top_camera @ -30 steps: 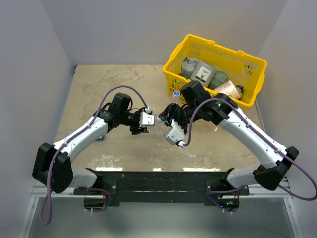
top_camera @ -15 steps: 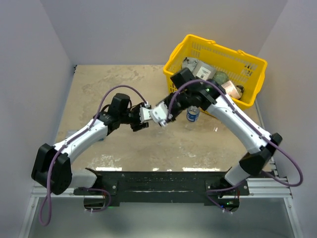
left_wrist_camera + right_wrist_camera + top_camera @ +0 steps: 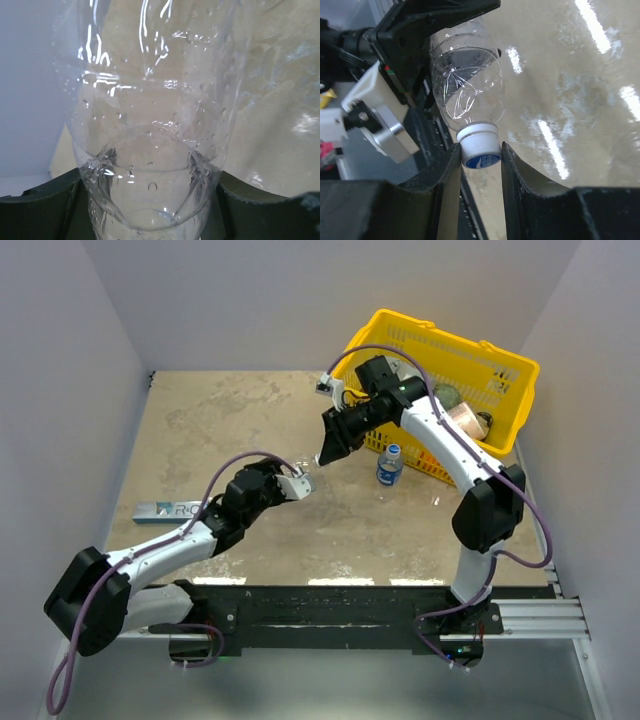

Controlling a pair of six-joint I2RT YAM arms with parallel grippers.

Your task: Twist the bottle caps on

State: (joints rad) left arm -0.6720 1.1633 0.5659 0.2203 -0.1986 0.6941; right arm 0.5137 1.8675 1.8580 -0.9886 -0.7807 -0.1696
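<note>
step: likely tightening cap [image 3: 481, 154] | left gripper [image 3: 299, 483] clamped on bottle [image 3: 467, 85] | right gripper [image 3: 480, 146] straddles cap, contact cannot tell | next: probably twist, then release

The basket [image 3: 450, 336] sits at the far right of the table [image 3: 200, 430], with cans and jars [image 3: 410, 388] inside it. A labelled bottle [image 3: 389, 465] stands upright just in front of its near wall. A flat packet [image 3: 170, 510] lies at the near left. Near the table's centre, the left gripper [image 3: 300, 483] holds an unlabelled bottle [image 3: 467, 95] above the table. Its cap [image 3: 481, 151] sits between the fingers [image 3: 445, 172] of the right gripper [image 3: 324, 454].
</note>
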